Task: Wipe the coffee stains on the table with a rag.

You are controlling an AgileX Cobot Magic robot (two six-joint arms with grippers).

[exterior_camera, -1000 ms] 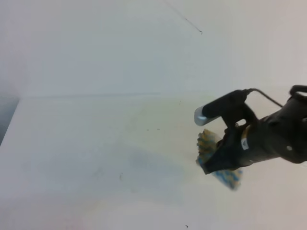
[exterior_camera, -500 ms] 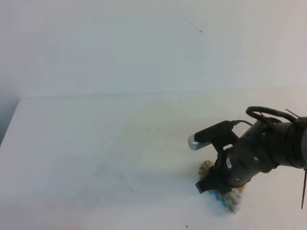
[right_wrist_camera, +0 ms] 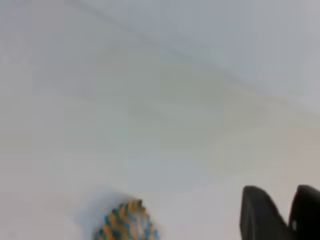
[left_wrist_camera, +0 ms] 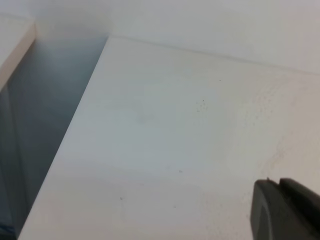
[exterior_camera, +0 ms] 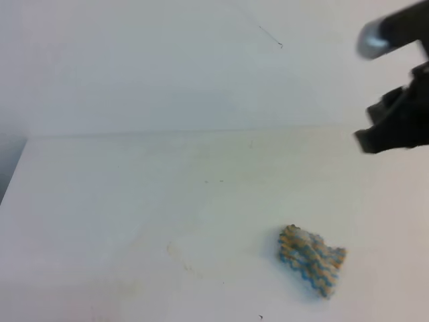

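Observation:
The rag [exterior_camera: 312,259], knitted with blue, white and tan zigzags, lies crumpled on the white table [exterior_camera: 134,194] at the front right. It also shows at the bottom edge of the right wrist view [right_wrist_camera: 126,223]. My right gripper [exterior_camera: 385,134] is blurred, high above the table at the upper right and far from the rag. Its dark fingers [right_wrist_camera: 260,215] stand apart with nothing between them. No orange-brown blotch shows; only a faint tan trace [exterior_camera: 177,253] marks the table left of the rag. My left gripper [left_wrist_camera: 281,210] appears only in its wrist view, fingers together and empty.
The table's left edge [left_wrist_camera: 75,125] drops into a dark gap beside a white wall. A pale wall [exterior_camera: 167,67] rises behind the table's back edge. A thin dark thread [exterior_camera: 268,35] hangs on it.
My right gripper pressed the rag onto the table, then let it go and rose up and to the right. The rag stays where it was put down.

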